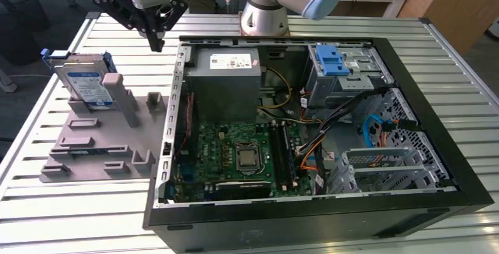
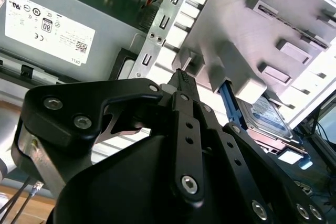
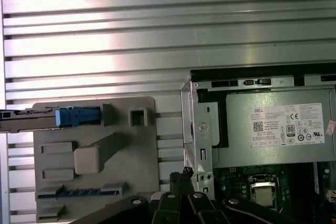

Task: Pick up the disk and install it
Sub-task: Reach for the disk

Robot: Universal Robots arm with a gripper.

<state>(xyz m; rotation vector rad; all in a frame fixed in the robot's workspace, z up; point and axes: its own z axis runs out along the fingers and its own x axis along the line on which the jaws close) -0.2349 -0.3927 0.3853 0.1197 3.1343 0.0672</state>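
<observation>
The disk (image 1: 84, 82), silver with a white and blue label and blue rails, stands upright on edge at the back of a grey plastic fixture (image 1: 93, 143) on the exterior view's left. My gripper (image 1: 158, 45) hangs above the table between this fixture and the open computer case (image 1: 436, 90). Its black fingers are shut to a point with nothing in them. In the first wrist view the disk (image 3: 31, 120) appears edge-on, well off to the side of the fingertips (image 3: 185, 171). The second wrist view has the disk (image 2: 265, 113) beyond the fingertips (image 2: 181, 75).
The case lies open on a slatted metal table (image 1: 70, 207). Inside are a grey power supply (image 1: 226, 84), a motherboard (image 1: 242, 155), a silver cage with a blue latch (image 1: 335, 61) and a lower drive cage (image 1: 382, 166). Cables cross the middle. The arm's base (image 1: 265, 14) stands behind the case.
</observation>
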